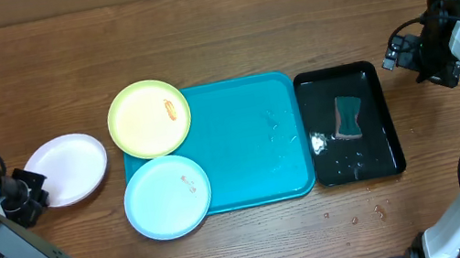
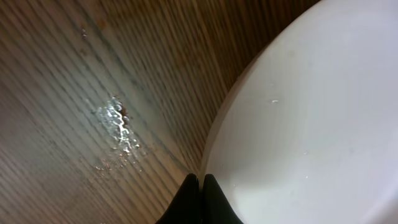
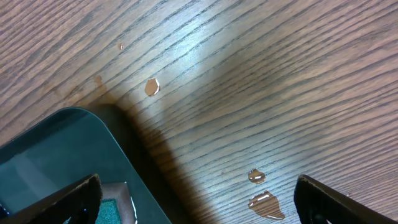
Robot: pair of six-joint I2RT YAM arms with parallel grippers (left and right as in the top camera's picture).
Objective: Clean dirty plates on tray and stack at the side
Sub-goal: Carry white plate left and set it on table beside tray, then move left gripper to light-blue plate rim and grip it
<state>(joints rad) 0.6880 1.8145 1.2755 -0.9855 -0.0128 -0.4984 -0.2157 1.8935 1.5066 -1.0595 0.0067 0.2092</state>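
Left gripper (image 2: pixel 200 190): fingers pressed together, tips right at the rim of the white plate (image 2: pixel 311 118); we can't tell whether the rim is nipped between them; the plate is tilted, its rim at the fingers raised off the table (image 2: pixel 56 74), off the tray, with a wet patch (image 2: pixel 118 130) on the wood to the fingers' other side. Past the white plate from those fingers we see the lime green plate (image 1: pixel 149 118) and the light blue plate (image 1: pixel 167 197), just beside each other; both overhang the tray (image 1: pixel 251 144) at its edge nearest those fingers; each has an orange-red smear. Beyond the tray, the black tray (image 1: pixel 387 155) holds a sponge (image 1: pixel 349 116). Right gripper (image 3: pixel 196 199): fingers spread wide, nothing between them; black tray's corner by one finger, droplets (image 3: pixel 256 177) on bare wood by the other.
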